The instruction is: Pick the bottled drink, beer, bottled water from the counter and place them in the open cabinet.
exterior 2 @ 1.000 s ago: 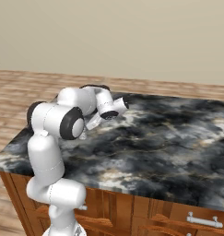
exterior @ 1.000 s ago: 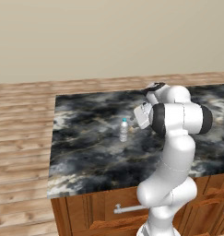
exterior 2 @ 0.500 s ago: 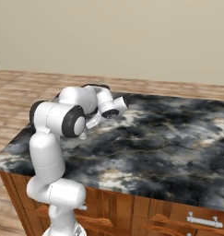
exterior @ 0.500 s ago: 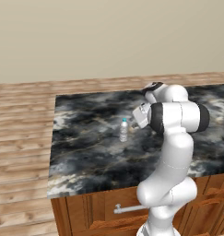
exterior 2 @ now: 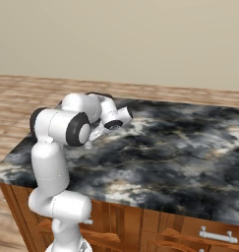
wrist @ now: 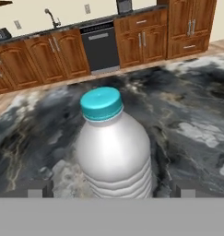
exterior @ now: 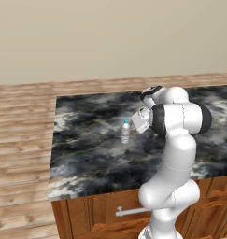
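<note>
Presently, white arm folded low over black-and-grey marbled stone counter (exterior: 87, 158), two-finger gripper (exterior: 136, 122) spread wide, just beside upright white ribbed blue-green-capped water bottle (exterior: 125, 131), fingertips barely discernible.

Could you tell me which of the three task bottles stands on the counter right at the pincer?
The bottled water: white, ribbed, blue-green cap, upright before the open pincer.

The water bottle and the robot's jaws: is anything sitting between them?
Nothing. In the left base view only bare marbled counter shows between the bottled water and the gripper; the hand view shows the bottle right ahead.
</note>
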